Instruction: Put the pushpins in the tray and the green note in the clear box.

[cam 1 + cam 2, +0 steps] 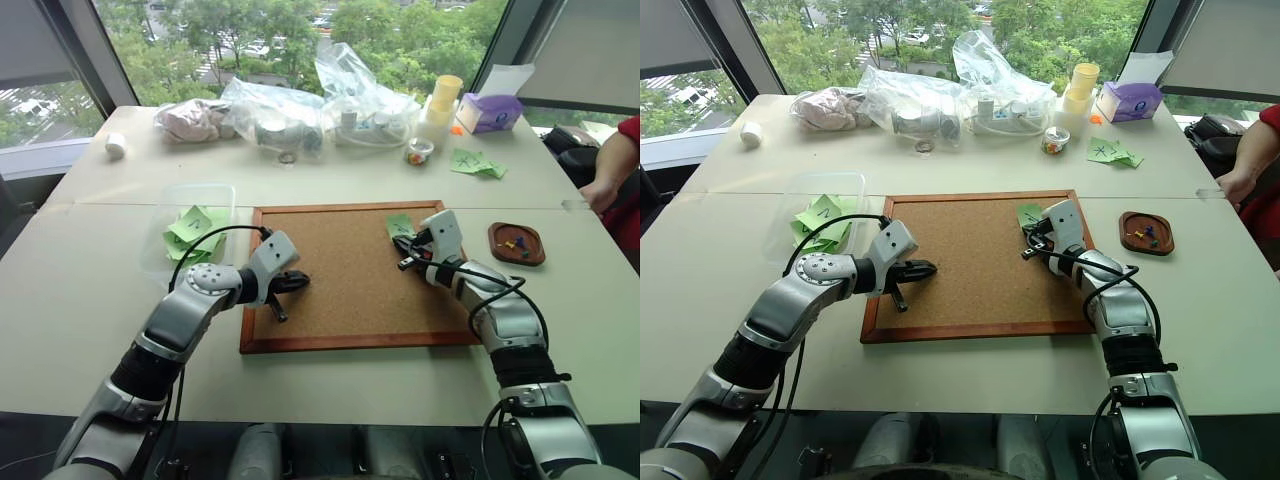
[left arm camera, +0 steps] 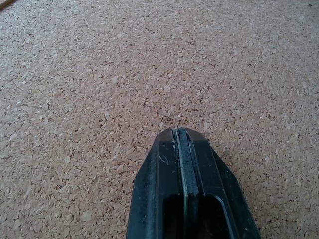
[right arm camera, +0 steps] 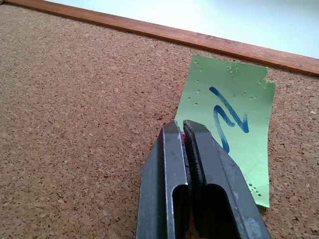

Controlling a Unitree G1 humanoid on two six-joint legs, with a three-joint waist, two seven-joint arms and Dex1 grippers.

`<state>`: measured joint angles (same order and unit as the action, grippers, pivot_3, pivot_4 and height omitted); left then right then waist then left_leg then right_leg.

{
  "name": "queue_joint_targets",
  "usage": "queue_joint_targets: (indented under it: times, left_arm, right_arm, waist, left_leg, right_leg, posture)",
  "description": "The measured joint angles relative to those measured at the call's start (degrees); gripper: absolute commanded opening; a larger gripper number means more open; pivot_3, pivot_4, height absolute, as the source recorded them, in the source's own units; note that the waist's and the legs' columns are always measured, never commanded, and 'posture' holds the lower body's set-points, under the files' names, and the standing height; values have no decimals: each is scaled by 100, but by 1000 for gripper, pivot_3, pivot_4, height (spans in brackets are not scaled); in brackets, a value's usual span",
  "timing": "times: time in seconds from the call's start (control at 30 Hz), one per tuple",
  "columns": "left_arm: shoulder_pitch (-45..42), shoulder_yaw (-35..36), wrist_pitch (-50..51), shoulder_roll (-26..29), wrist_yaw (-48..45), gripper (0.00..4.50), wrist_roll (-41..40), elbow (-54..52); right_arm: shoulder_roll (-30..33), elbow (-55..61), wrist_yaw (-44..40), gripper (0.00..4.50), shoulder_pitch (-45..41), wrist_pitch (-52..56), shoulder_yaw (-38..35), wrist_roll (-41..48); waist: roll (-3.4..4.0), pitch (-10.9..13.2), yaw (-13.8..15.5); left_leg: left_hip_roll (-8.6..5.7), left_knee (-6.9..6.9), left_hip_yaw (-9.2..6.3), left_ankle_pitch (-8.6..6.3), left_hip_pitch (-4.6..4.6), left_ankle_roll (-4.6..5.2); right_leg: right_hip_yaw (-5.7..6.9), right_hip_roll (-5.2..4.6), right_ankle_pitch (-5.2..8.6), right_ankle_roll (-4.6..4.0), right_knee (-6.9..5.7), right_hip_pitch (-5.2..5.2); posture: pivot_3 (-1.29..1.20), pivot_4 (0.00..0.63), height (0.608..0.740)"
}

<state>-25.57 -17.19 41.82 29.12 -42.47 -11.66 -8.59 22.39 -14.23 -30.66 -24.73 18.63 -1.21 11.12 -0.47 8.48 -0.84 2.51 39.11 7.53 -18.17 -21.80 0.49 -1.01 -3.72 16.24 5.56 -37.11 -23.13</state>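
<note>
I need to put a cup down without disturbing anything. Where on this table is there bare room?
Bare table lies on the near left, between the clear box and the table's front edge, and on the near right, below the tray. The far edge is crowded with plastic bags, cups and a tissue box.

I see bright daylight pouring in from the windows (image 1: 250, 30) behind the table (image 1: 100, 270), casting soft shadows, the distant trees a little blurry.
</note>
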Motion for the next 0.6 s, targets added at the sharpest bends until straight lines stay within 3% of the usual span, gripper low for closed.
queue_joint_targets:
  times: [0.17,0.47,0.6]
  left_arm:
    - [-21,-1,-13,1,-30,0,-1,-3]
    - [-133,56,5,-47,-189,0,-49,111]
    - [-316,573,391,-503,-229,1322,-557,514]
  right_arm:
    - [-171,223,187,26,166,-84,-210,92]
    - [-111,1880,380,26,179,251,-612,544]
    - [-13,2085,339,0,245,450,-582,548]
  waist:
    - [6,4,10]
    - [5,3,24]
    - [-2,8,36]
  left_leg:
    - [-2,0,0,6,-18,-10]
    - [-4,2,-4,2,-28,-3]
    - [-9,12,-9,1,-57,2]
  right_leg:
    - [0,-4,-1,1,0,-16]
    - [3,-5,0,0,1,-23]
    - [11,-2,-1,1,0,-43]
  posture:
    - [0,150,735]
    - [0,150,735]
    - [0,150,735]
